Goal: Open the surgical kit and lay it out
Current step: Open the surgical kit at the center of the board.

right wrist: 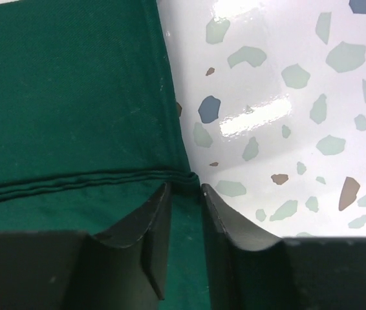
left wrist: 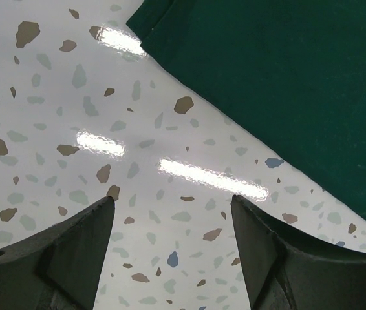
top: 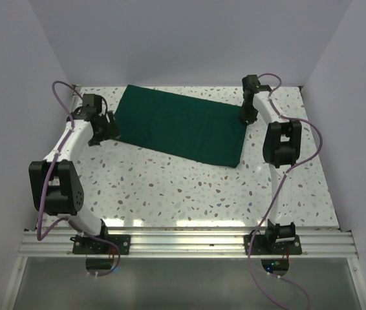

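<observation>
The surgical kit shows as a dark green folded cloth lying flat at the back of the table. At the cloth's left edge my left gripper hovers. In the left wrist view that gripper stands open over bare table, with the cloth just ahead to the right. My right gripper is down at the cloth's far right corner. In the right wrist view its jaws stand close together, with the hemmed edge of the cloth between them.
The speckled white tabletop stretches in front of the cloth. White walls close in the back and both sides. The metal mounting rail with both arm bases runs along the near edge.
</observation>
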Controlling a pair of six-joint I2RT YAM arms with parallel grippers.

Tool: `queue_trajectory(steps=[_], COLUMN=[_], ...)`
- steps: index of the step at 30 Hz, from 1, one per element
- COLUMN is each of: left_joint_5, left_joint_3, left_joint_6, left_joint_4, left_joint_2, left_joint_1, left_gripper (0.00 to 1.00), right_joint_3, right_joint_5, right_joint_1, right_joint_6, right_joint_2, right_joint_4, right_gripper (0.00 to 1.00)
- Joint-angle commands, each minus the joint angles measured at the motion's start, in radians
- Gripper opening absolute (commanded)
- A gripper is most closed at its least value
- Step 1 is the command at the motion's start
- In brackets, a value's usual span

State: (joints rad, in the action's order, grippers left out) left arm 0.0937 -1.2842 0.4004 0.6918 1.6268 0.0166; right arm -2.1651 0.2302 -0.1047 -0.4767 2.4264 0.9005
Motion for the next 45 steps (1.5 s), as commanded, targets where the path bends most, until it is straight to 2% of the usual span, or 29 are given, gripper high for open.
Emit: queue_trajectory(steps=[1,8,12,19,25,30,41,44,45], left_joint_5=[0.017,0.017,0.028,0.021,0.032,0.058,0.075,0.077,0.078], left_joint_3=[-0.006,-0.021,-0.035,-0.069,-0.115,-0.116,-0.050,-0.052,-0.052], left_joint_6=[-0.015,-0.018,-0.026,-0.029,-0.005,0.011,0.041,0.066,0.080], left_joint_4=[0.012,0.018,0.029,0.048,0.058,0.035,0.067,0.100,0.107], left_joint_2=[-0.008,0.004,0.008,0.004,-0.045,-0.136,-0.310,-0.350,-0.360], left_joint_1=[-0.006,-0.006,-0.004,-0.006,-0.004,-0.006,-0.006,-0.006,-0.006], left_gripper=[0.77,0.77,0.77,0.77,0.79,0.84,0.86,0.85,0.85], right_joint_3=[-0.004,0.014,0.014,0.005,0.063,0.129,0.419,0.601,0.716], right_joint_5=[0.037,0.034,0.026,0.014,-0.031,-0.042,-0.129,-0.172,-0.183], right_joint_1=[0.000,-0.001,-0.001,-0.003,-0.024,-0.104,-0.352,-0.432,-0.455], right_joint_6=[0.001,0.000,-0.003,-0.007,-0.005,0.009,-0.031,-0.043,-0.065], right_joint_2=[-0.020,-0.009,-0.001,-0.029,-0.160,-0.309,-0.570,-0.716,-0.759], right_joint_4=[0.015,0.011,0.008,0.012,0.009,0.018,0.008,-0.014,-0.021], right_gripper=[0.27,0.17,0.00,0.00,0.00,0.00,0.00,0.00,0.00])
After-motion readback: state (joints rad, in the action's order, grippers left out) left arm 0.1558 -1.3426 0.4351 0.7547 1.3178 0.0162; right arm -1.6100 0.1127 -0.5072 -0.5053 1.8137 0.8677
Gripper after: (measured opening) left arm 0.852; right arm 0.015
